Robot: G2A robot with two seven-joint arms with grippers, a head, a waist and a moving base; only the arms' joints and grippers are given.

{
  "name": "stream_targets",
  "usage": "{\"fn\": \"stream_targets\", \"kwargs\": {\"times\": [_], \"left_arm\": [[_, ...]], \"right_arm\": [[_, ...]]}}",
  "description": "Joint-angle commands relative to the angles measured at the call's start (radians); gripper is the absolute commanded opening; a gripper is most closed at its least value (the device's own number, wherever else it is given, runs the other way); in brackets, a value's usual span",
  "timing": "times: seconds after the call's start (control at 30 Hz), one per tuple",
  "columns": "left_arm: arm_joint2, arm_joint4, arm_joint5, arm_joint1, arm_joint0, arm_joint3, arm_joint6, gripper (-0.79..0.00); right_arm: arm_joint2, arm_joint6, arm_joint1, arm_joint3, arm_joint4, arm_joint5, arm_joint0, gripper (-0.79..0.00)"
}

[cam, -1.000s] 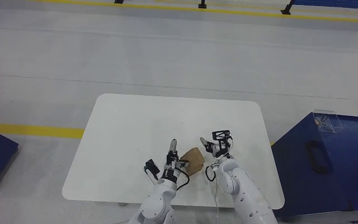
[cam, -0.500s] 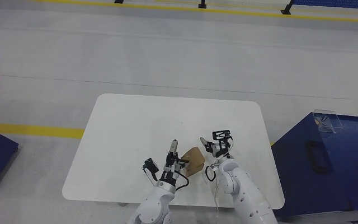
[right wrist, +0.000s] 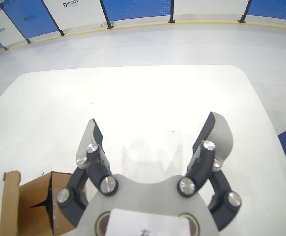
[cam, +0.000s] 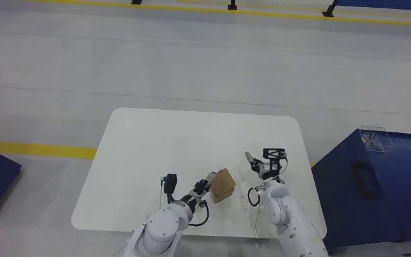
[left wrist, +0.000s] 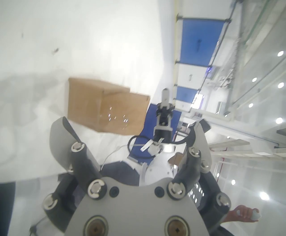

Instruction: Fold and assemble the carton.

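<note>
Dark lettering beside a small round emblem is printed on a white barrier panel (right wrist: 70,9) in the background, and the same mark is repeated on two further panels (right wrist: 29,20) beside it. A white label (right wrist: 147,221) is fixed to the body of the right end effector (right wrist: 153,118). The black mark on it is cut off and illegible.

Brown carton (cam: 222,185), white table (cam: 160,141)
</note>
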Motion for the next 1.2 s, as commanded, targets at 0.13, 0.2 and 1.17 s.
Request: {"fn": "stream_targets", "kwargs": {"times": [0.13,0.2,1.17], "left_arm": [[0.000,-0.002,-0.019,-0.001,0.000,0.002,0.059,0.000],[0.003,0.011,-0.014,0.000,-0.002,0.021,0.060,0.000],[0.106,0.096,0.006,-0.010,-0.136,0.256,0.055,-0.074]], "right_arm": [[-0.001,-0.002,0.000,0.003,-0.001,-0.001,0.001,0.000],[-0.003,0.008,0.000,0.004,0.006,-0.011,-0.002,0.000],[0.001,0.123,0.039,0.061,-0.018,-0.482,0.025,0.000]]}}
